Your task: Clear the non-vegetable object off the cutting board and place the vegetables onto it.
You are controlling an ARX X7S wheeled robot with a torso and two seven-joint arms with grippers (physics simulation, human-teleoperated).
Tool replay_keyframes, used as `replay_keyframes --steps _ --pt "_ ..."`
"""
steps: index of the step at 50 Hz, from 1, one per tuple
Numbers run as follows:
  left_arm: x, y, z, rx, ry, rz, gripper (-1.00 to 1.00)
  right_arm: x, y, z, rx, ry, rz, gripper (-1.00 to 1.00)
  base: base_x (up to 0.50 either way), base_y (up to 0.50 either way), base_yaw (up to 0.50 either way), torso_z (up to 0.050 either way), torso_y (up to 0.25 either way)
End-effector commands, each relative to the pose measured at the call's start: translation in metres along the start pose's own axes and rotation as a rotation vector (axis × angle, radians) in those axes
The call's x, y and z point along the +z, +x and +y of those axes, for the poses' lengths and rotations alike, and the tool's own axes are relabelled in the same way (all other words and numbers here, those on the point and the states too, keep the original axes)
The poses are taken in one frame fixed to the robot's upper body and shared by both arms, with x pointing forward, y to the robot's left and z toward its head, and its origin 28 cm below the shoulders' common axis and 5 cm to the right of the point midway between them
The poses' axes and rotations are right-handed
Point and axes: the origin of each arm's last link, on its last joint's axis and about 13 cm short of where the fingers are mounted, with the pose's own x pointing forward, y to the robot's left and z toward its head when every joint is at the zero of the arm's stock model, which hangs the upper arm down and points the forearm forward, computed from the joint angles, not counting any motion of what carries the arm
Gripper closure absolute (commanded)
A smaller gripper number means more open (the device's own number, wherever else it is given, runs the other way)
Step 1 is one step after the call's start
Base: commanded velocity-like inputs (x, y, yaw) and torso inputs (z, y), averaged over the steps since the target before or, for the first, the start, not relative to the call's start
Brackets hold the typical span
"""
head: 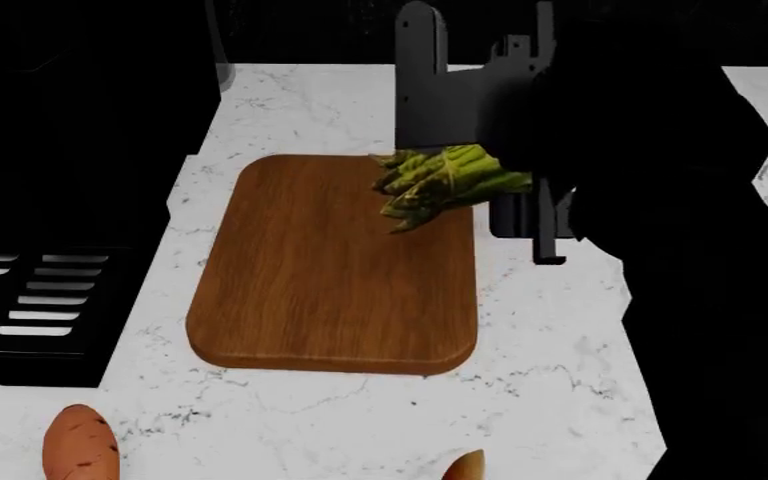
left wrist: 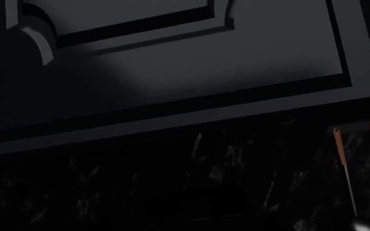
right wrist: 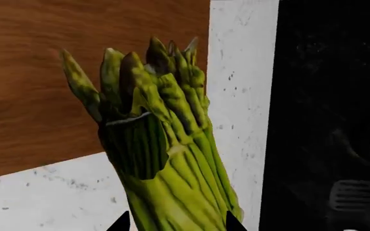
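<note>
Starting at the far left of the head view, a tall black appliance with a slotted tray [head: 31, 300] sits beside the white marbled surface [head: 558, 380]. At the near left edge lies an elongated orange-brown sweet potato [head: 80, 448], well apart from the flat reddish-brown wooden cutting board with rounded corners [head: 331, 280], which fills the middle of the surface and carries no vegetable. Near the bottom edge, right of centre, a sliver of tan-brown mushroom cap [head: 464, 467] shows, also off the board. Over the board's far right corner, a bundle of green asparagus spears bound with a band [head: 444, 182] is clamped in the right gripper [head: 491, 190], its tips pointing left over the wood and its stalks running right into the dark arm. The right wrist view shows the bundle [right wrist: 165, 159] gripped between two black fingertips [right wrist: 122, 224], lifted above the board's edge [right wrist: 44, 96] and the white surface. The left wrist view shows only dark cabinet panelling [left wrist: 172, 62] and two orange-handled utensils [left wrist: 342, 154]; the left jaws are out of view there and their state cannot be told.
</note>
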Motion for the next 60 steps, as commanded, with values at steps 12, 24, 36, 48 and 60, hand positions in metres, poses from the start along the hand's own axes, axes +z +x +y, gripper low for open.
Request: replay_keyframes --steps 12,24,36,48,60 --pt "0.006 -0.003 -0.001 -0.008 -0.002 -0.016 -1.00 -0.060 -0.017 0.011 -0.090 0.229 0.167 1.00 0.00 0.00 0.00 0.000 0.000" --pt "0.007 -0.001 -0.001 -0.007 -0.003 -0.017 -1.00 -0.086 -0.021 0.024 -0.081 0.343 0.257 1.00 0.00 0.00 0.00 0.000 0.000" --pt "0.012 -0.004 0.002 0.004 -0.001 -0.022 -1.00 -0.103 -0.015 0.044 -0.033 0.423 0.361 1.00 0.00 0.00 0.00 0.000 0.000" --pt "0.010 -0.005 0.004 0.008 0.001 -0.026 -1.00 -0.106 -0.008 0.056 0.012 0.450 0.391 1.00 0.00 0.00 0.00 0.000 0.001" --pt "0.012 -0.009 0.005 0.009 -0.003 -0.033 -1.00 -0.095 -0.034 0.050 -0.025 0.440 0.316 -1.00 0.00 0.00 0.00 0.000 0.000"
